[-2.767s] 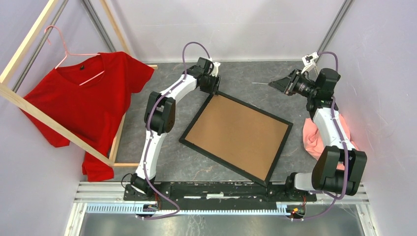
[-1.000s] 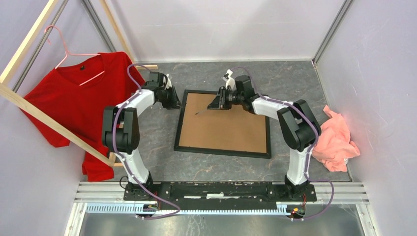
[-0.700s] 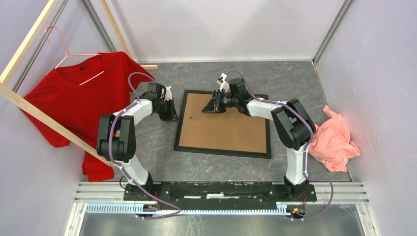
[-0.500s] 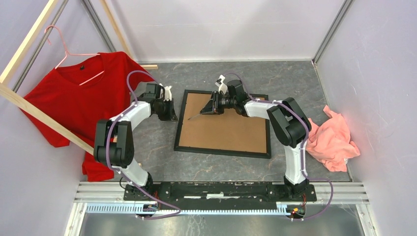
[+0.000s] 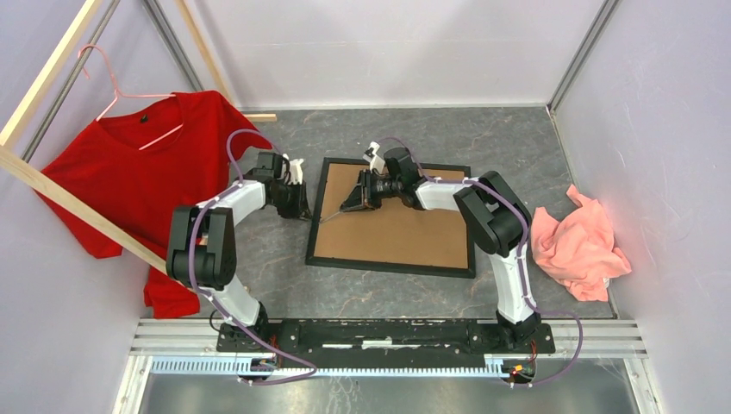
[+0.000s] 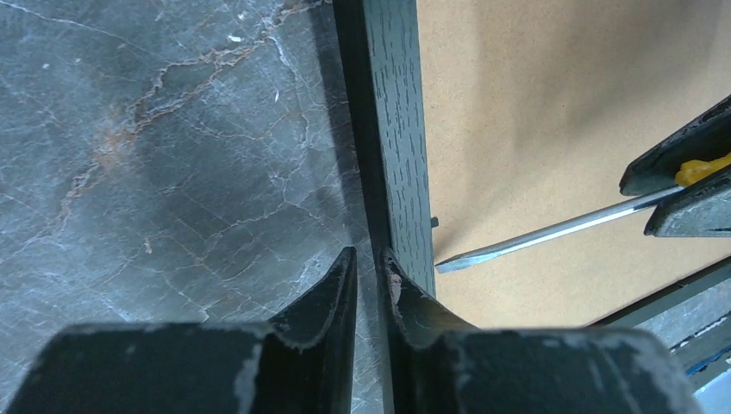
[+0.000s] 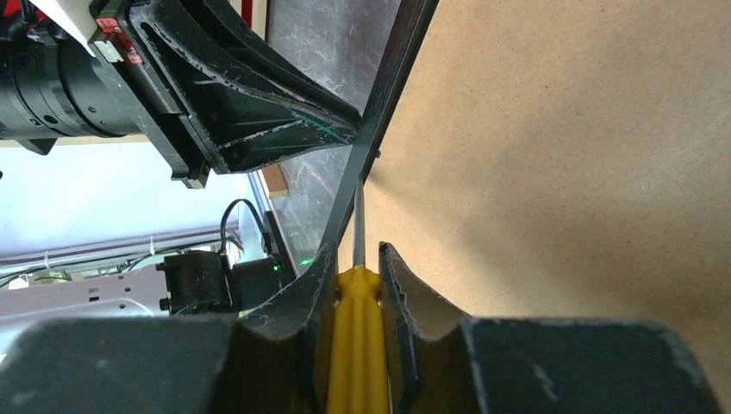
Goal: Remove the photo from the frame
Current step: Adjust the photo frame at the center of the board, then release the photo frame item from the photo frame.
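The black frame lies face down on the table with its brown backing board up. The photo is hidden under the board. My left gripper is shut and rests on the table against the outside of the frame's left rail; its jaws hold nothing. My right gripper is over the board and shut on a yellow-handled screwdriver. The screwdriver's shaft points at the inner side of the left rail, its tip beside a small metal tab.
A red T-shirt hangs on a pink hanger from a pale wooden rack at the left. A crumpled pink cloth lies at the right by the wall. Walls close in the back and both sides.
The frame has been turned square. My right gripper has carried the screwdriver leftward over the board until its tip reached the left rail. My left gripper has moved well to the left and nearer, beside that rail.
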